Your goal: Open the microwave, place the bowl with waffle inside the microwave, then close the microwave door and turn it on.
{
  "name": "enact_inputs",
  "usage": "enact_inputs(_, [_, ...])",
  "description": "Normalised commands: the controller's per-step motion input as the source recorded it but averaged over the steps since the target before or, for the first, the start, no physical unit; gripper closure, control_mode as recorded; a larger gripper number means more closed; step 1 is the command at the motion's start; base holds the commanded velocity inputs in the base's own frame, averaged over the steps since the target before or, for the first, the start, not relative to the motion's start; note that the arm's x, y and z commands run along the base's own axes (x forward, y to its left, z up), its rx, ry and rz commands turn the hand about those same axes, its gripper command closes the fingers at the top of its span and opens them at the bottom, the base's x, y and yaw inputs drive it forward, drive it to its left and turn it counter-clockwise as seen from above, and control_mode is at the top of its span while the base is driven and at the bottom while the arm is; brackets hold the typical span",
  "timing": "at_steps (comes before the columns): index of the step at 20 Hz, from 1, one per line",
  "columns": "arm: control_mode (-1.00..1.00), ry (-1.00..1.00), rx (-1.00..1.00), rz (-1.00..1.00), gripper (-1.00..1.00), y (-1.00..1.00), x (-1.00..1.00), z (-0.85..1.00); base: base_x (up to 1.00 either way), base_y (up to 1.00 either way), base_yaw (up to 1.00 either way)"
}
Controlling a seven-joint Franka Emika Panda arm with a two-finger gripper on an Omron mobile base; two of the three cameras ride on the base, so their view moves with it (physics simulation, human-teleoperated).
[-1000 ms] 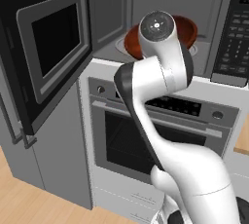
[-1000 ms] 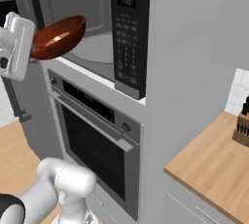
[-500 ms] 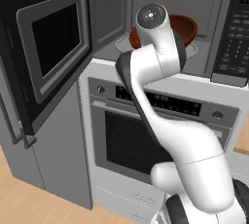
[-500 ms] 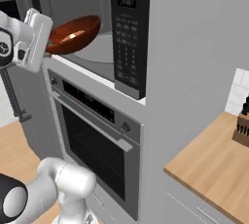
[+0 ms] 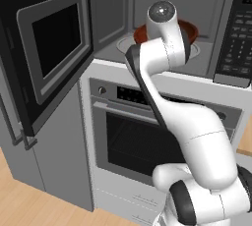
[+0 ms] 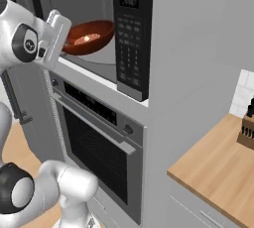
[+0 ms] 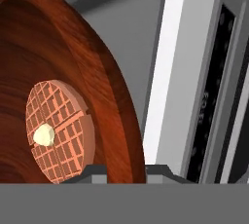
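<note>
Below the gripper, a steel oven [image 5: 147,131]; floor [image 5: 29,200] is wood. Far right, counter [image 6: 218,177] with knife block [image 6: 246,129].

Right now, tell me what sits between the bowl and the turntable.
Nothing: in the right base view the bowl, gripped at its rim by the gripper, hangs above the turntable with bare space under it.

A rendered home kitchen: a built-in microwave [image 5: 162,28] with its door [image 5: 47,53] swung open sits above a steel oven [image 5: 147,136] in grey cabinetry. Off to one side a wooden bench [image 6: 218,172] carries a knife block [image 6: 246,128] against white tiles; the floor [image 5: 29,205] is wood.
</note>
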Motion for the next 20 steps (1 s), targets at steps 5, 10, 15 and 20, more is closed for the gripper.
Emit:
enact_inputs(5, [-1.0, 0.0, 0.05, 0.0, 1.0, -0.01, 0.52, -0.29, 0.0, 0.0, 0.0])
enact_inputs(10, [-1.0, 0.0, 0.03, 0.0, 1.0, -0.06, 0.46, -0.24, 0.0, 0.0, 0.0])
enact_inputs(15, [-1.0, 0.0, 0.01, 0.0, 1.0, -0.18, 0.49, -0.15, 0.0, 0.0, 0.0])
enact_inputs(20, [-1.0, 0.0, 0.0, 0.0, 1.0, -0.14, 0.57, -0.13, 0.0, 0.0, 0.0])
